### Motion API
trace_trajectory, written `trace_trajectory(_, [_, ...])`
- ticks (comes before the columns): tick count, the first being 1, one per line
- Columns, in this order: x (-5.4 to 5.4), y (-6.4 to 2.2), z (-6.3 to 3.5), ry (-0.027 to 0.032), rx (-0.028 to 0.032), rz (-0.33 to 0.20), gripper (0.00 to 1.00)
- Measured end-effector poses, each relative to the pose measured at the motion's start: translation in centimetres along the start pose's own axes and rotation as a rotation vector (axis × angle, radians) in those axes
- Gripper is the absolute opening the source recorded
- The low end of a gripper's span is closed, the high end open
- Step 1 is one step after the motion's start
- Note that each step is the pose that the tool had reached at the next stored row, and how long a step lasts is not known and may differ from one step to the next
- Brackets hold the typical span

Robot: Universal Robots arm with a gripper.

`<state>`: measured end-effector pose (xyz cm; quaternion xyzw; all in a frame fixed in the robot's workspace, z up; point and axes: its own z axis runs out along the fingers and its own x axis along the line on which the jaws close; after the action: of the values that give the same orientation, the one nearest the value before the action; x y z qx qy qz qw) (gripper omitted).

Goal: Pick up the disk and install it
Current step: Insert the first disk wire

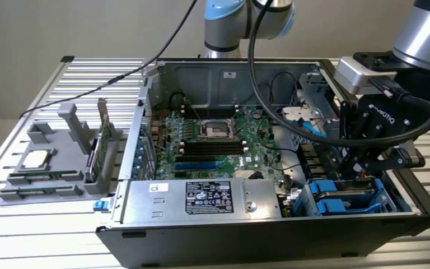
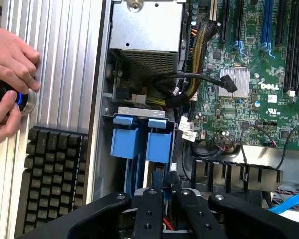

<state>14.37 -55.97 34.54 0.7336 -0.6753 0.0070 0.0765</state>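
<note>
Your arm [image 1: 424, 33] comes in from the exterior view's right, its silver forearm sloping down to the black wrist block [image 1: 383, 120], with the wrist pointing steeply downward. A thick black cable [image 1: 275, 106] loops from the blue-grey joint [image 1: 237, 17] at the top across to that wrist. Your gripper [image 2: 164, 186] is low, with the two black fingers [image 2: 152, 209] drawn in close together, almost parallel and only a thin gap between the tips. The outer linkage arms [image 2: 89, 214] splay wide on either side. Off to the side, a person's hands [image 2: 10, 64] are busy, fingers curled over a small controller.
</note>
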Motion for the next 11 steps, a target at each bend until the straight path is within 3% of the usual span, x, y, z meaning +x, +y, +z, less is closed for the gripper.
trace_trajectory(5, [0.22, -0.16, 0.13, -0.0089, -0.0004, 0.008, 0.16])
trace_trajectory(11, [0.35, -0.25, 0.44, -0.0132, -0.0025, 0.029, 0.16])
